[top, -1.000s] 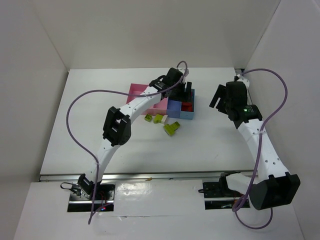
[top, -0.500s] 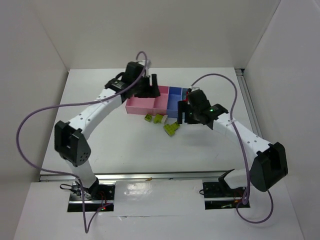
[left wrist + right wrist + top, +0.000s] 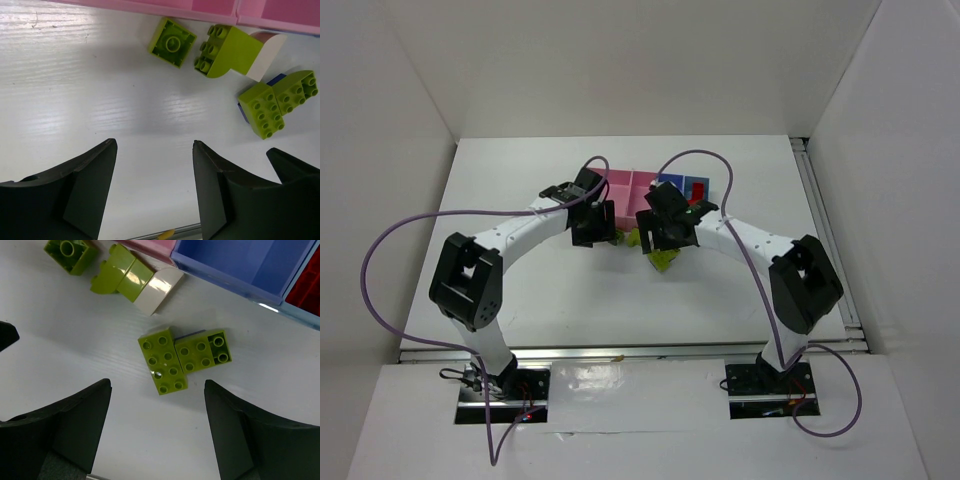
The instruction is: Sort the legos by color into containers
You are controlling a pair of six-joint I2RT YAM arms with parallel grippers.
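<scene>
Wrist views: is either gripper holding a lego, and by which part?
Nothing is held. The left gripper is open over bare table, short of the yellow-green legos. The right gripper is open too, with a joined yellow-green pair lying free before it.

Loose on the worktop (image 3: 70,345): 4 yellow-green legos (image 3: 163,367), 1 whitish lego (image 3: 159,289) and 1 dk-blue lego (image 3: 275,79), the last just a sliver under 2 of the green ones. Red legos (image 3: 307,285) lie in 1 bin, no. can't be told. Containers: 2 pink bins (image 3: 620,184) + 2 lt-blue bins (image 3: 670,186), 4 total; end effectors: 2, i.e. left end effector (image 3: 153,146) + right end effector (image 3: 156,385).
</scene>
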